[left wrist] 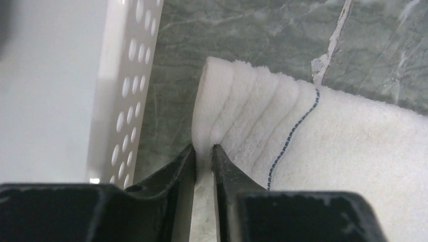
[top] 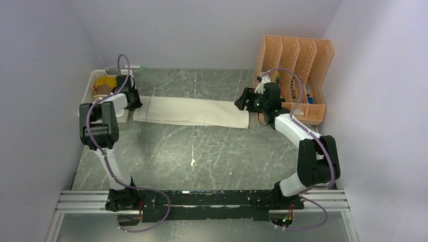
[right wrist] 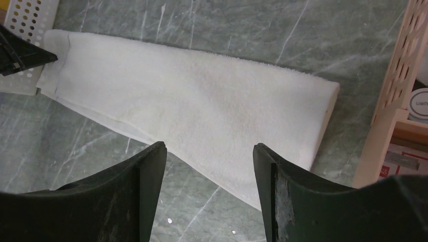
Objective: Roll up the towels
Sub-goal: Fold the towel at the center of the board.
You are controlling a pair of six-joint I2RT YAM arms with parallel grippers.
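Item 1. Cream-white terry towel (top: pixel 192 112), folded into a long narrow strip and lying flat across the far half of the table. It runs from about 10 o'clock to about 2 o'clock. A thin blue stitched line (left wrist: pixel 290 136) crosses it near the 10 o'clock end.

Item 2. Mustard-yellow and brown cloth (top: pixel 105 83), bundled inside the basket at 10 o'clock.

Item 3. White perforated plastic basket (top: pixel 93 83), just beside the strip's left end.

Item 4. Left gripper (left wrist: pixel 203 148), low at the strip's 10 o'clock end. Its black fingers (left wrist: pixel 184 169) are closing onto the towel's folded edge.

Item 5. Right gripper (right wrist: pixel 209 148), held above the strip's 2 o'clock end. Its jaws are spread wide and hold nothing.

Item 6. Peach-orange lattice file rack (top: pixel 298 55), upright at 2 o'clock, small items in its lower tray.

Item 7. Grey-green marble-pattern tabletop (top: pixel 202 151).
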